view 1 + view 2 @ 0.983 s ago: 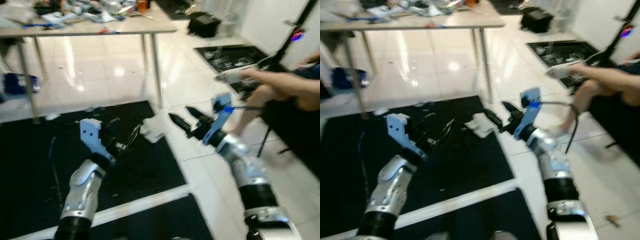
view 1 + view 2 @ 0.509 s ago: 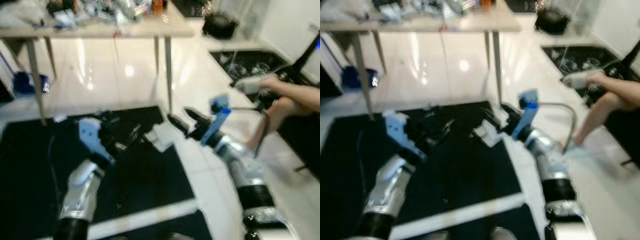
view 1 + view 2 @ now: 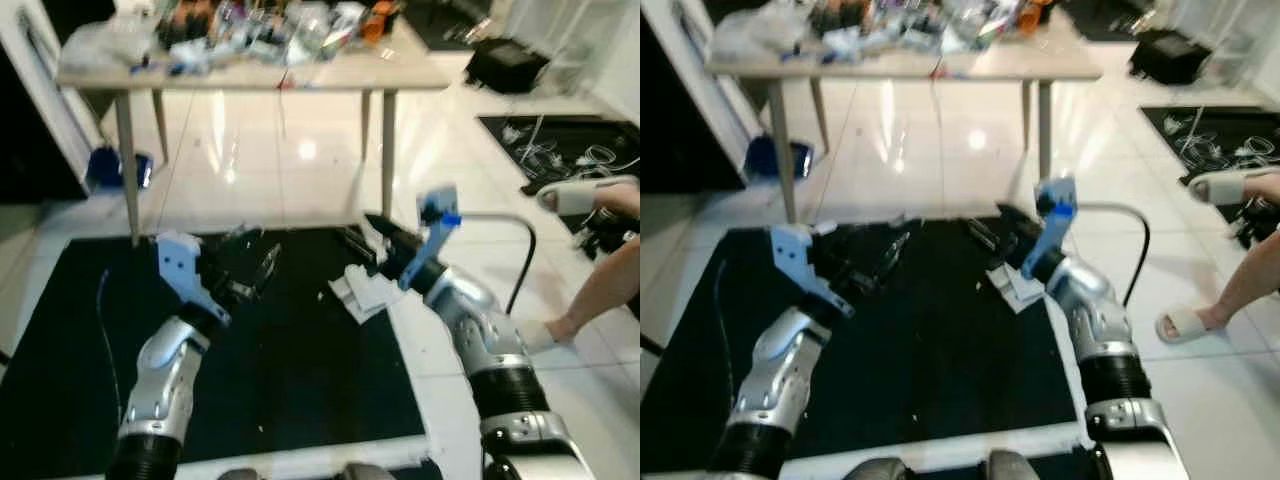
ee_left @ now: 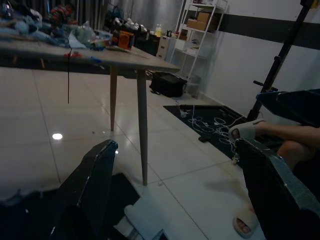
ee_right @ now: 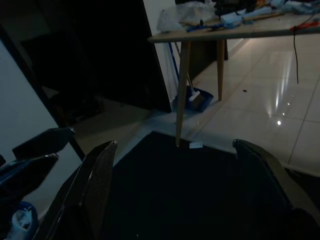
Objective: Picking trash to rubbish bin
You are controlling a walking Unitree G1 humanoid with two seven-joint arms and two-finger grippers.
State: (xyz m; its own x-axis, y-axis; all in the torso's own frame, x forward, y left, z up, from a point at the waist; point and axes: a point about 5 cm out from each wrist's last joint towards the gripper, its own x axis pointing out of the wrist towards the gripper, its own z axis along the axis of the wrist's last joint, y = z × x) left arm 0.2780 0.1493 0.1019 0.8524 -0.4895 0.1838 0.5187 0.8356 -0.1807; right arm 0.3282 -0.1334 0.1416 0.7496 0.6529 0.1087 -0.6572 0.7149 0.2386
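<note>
Reaching forward over the black mat [image 3: 300, 380], left tool [image 3: 262, 268] and right tool [image 3: 372, 232] spread near crumpled paper [image 3: 362, 290].

The head views are bright and slightly soft, perhaps from motion. Overhead light glares in white patches off the glossy tiled floor [image 3: 300, 150] beneath the table [image 3: 250, 75]. The black mat [image 3: 290, 360] swallows detail. The left wrist view is dim; the right wrist view is very dark, its near fingers [image 5: 85, 195] out of focus.

Open black mat [image 3: 300, 370] lies between both arms; table legs [image 3: 388, 150] and a person's foot [image 3: 1185, 323] flank it
</note>
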